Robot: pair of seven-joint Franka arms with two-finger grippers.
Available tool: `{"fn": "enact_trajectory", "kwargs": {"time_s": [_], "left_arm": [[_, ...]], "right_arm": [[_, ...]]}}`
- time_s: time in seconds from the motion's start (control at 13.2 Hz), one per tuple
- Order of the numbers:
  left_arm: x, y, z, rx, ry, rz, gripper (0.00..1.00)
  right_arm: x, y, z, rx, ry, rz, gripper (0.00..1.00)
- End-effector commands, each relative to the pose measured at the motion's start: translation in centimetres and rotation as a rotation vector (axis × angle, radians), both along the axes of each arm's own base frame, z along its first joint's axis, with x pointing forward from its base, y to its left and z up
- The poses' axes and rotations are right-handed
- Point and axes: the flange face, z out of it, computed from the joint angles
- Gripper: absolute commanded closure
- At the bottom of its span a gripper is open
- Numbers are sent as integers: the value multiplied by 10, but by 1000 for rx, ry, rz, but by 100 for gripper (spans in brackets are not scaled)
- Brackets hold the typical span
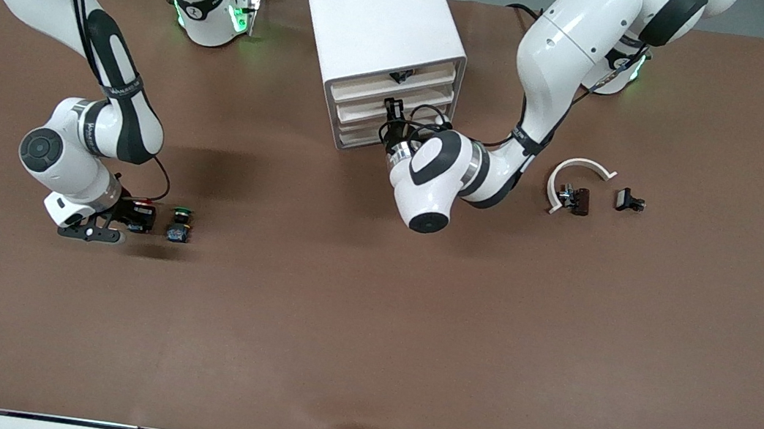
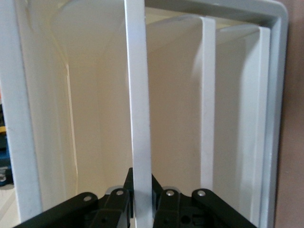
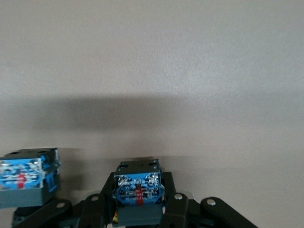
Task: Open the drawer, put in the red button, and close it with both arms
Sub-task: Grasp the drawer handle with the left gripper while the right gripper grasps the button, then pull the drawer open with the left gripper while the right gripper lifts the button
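Red button (image 3: 137,195): on the table at the right arm's end, beside a green-capped switch (image 1: 179,225).
Right gripper (image 1: 131,215): 2 fingers clamped on the button's body.
Left gripper (image 1: 392,118): at the drawer cabinet (image 1: 378,22), fingers closed on a drawer-front edge.

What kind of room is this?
Probably a robot lab: two white arms work at a brown table with a small drawer cabinet, and cables run along the table's edge.

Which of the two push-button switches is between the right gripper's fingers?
The red button: it sits between the right gripper's fingers. The green-capped switch stands free beside it, toward the left arm's end.
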Motion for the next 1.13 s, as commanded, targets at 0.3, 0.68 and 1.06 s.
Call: {"fn": "enact_trajectory", "kwargs": {"time_s": [0.3, 0.68, 1.06], "left_arm": [[57, 33, 0, 27, -109, 93, 90], [105, 66, 21, -10, -157, 177, 90], [137, 89, 41, -37, -194, 231, 0]], "right_arm": [[11, 0, 30, 10, -16, -26, 100], [15, 30, 102, 25, 63, -124, 100], [-11, 160, 156, 17, 69, -368, 100]]}}
